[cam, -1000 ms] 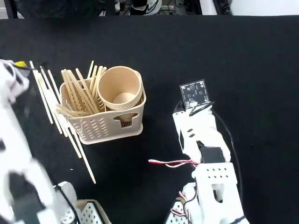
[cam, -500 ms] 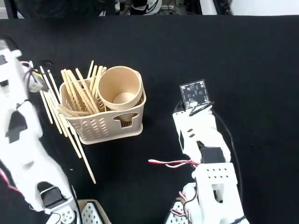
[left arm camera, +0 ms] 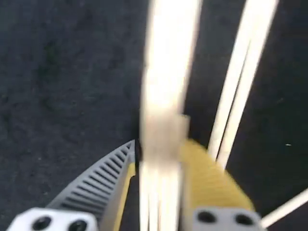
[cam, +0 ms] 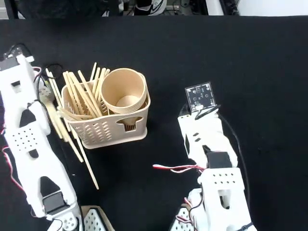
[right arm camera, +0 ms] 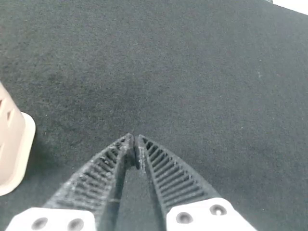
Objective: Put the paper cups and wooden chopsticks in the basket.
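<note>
Presently: left arm extended alongside cream slotted plastic basket; left end effector closing on pale wooden chopsticks beside it. Stacked tan paper cups inside the basket. Right end effector closed, empty, over black desk.

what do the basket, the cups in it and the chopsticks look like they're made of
Basket: probably moulded plastic, cream and matte, with slotted walls and a cut-out handle. Cups: likely paper, tan, with thin rolled rims, nested one in another. Chopsticks: apparently bare pale wood, thin straight sticks with no gloss.
</note>
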Action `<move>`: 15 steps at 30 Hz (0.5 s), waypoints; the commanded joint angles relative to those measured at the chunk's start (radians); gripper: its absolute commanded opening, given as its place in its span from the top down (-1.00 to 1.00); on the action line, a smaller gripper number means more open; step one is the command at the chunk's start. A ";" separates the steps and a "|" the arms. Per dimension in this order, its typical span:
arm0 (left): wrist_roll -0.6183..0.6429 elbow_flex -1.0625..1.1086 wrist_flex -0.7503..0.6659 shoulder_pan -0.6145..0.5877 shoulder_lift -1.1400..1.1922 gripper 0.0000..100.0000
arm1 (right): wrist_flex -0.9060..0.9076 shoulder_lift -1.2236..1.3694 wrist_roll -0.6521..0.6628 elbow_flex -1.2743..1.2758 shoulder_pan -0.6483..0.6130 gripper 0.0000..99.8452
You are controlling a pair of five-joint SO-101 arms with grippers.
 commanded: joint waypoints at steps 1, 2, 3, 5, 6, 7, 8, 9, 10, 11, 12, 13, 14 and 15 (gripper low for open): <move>-0.005 -0.166 0.097 0.001 0.002 0.90 | -0.018 -0.008 0.009 -0.015 0.011 0.97; -0.005 -0.193 0.121 0.002 0.002 0.94 | -0.018 -0.008 0.009 -0.015 0.011 0.97; -0.005 -0.219 0.146 0.001 0.002 0.95 | -0.018 -0.008 0.009 -0.015 0.011 0.97; -0.005 -0.255 0.172 -0.004 -0.008 0.94 | -0.018 -0.008 0.009 -0.015 0.011 0.97; -0.005 -0.274 0.172 -0.007 -0.008 0.95 | -0.018 -0.008 0.009 -0.015 0.011 0.97; -0.005 -0.288 0.172 -0.007 -0.009 0.94 | -0.018 -0.008 0.009 -0.015 0.011 0.97; -0.005 -0.297 0.172 -0.007 -0.014 0.94 | -0.018 -0.008 0.009 -0.015 0.011 0.97; -0.005 -0.298 0.172 -0.007 -0.025 0.94 | -0.018 -0.008 0.009 -0.015 0.011 0.97; -0.005 -0.295 0.172 -0.007 -0.037 0.94 | -0.018 -0.008 0.009 -0.015 0.011 0.97; -0.005 -0.280 0.172 -0.007 -0.052 0.94 | -0.018 -0.008 0.009 -0.015 0.011 0.97; -0.005 -0.262 0.172 -0.007 -0.071 0.94 | -0.018 -0.008 0.009 -0.015 0.011 0.97; -0.005 -0.242 0.172 -0.007 -0.095 0.94 | -0.018 -0.008 0.009 -0.015 0.011 0.97; -0.005 -0.220 0.172 -0.007 -0.127 0.94 | -0.018 -0.008 0.009 -0.015 0.011 0.97; -0.005 -0.193 0.172 -0.005 -0.161 0.94 | -0.018 -0.008 0.009 -0.015 0.011 0.97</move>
